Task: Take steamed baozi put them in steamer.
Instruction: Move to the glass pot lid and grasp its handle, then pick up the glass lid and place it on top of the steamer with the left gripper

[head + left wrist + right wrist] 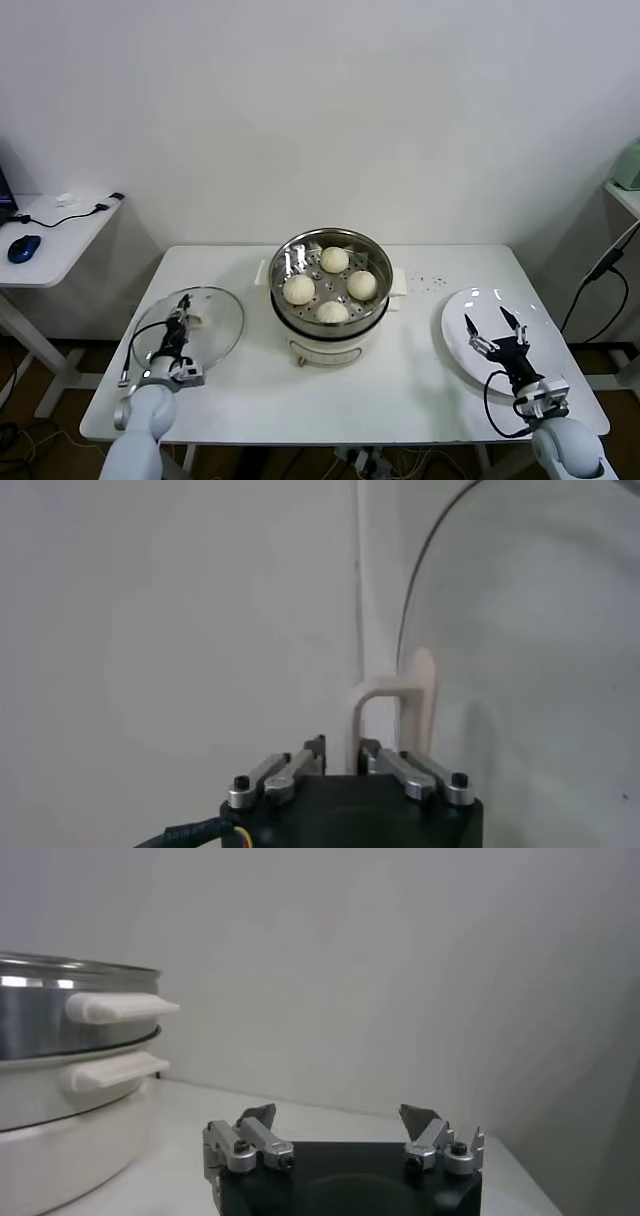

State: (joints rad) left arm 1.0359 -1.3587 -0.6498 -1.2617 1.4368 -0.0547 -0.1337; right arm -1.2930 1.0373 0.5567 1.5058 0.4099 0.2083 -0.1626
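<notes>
On the white table [250,390] everything is laid out in a row; at its centre stands the steamer [331,312], a shiny round steel basket with a perforated floor on a white cooker base with stubby side handles; inside it sit all four steamed baozi [334,259], smooth, domed, cream-white, spaced apart on the holes. So the loading looks complete, and the step in hand is, by my reading, the cover: to the robot's left lies the round glass lid [215,320], flat on the table, clear with a thin dark rim; to the right rests a flat white plate [470,340], now bare.

The left hand [180,322] is down on the lid, its fingers drawn in closely around the pale arched handle [392,712] that rises from the glass; the wrist view shows the handle's leg standing between the two fingers. A clean lift wants the grip centred on that arch, the lid kept level, and a straight rise before carrying it over the basket; glass is slick and heavy for its thinness. The right hand [496,331] hovers over the plate, spread wide, holding nothing.
</notes>
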